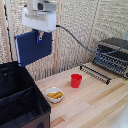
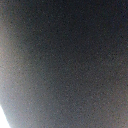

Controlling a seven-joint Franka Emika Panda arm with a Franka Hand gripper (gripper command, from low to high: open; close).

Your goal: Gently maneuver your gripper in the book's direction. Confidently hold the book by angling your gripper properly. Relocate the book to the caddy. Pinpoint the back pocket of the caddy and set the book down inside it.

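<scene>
White boxy robot gripper [image 1: 39,35] with short dark blue-tipped fingers sits at about 11 o'clock in the exterior view, high above the table, black cable [image 1: 75,40] looping off toward 3 o'clock. Fingers are clamped on the top edge of the thin flat dark navy-blue rectangular book [image 1: 34,48]; book hangs upright below the hand, broad cover facing the camera, fully off the table.

Large black soft-sided fabric caddy [image 1: 20,100] fills the 7 to 9 o'clock area, open top, black divider [image 1: 17,94] splitting it into two compartments. Book hangs above the caddy's far compartment edge, not inside it, lower edge apart from the rim.

Light wooden table [image 1: 95,100] runs from centre to 4 o'clock. Small red plastic cup [image 1: 75,80] stands upright near centre, about 5 o'clock from the book. Small white round bowl with yellow food pieces [image 1: 54,94] sits at 6 o'clock, just beside the caddy's wall, near the cup but not touching. Black-and-silver toaster oven [image 1: 112,56] at 3 o'clock, door dropped open, dark wire rack [image 1: 95,72] on the table in front of it. Pale woven screen [image 1: 85,22] behind everything.

Wrist view: almost all dark blur, the book's [image 2: 65,55] surface pressed close to the lens, a pale sliver in one corner; fingers not distinguishable there.
</scene>
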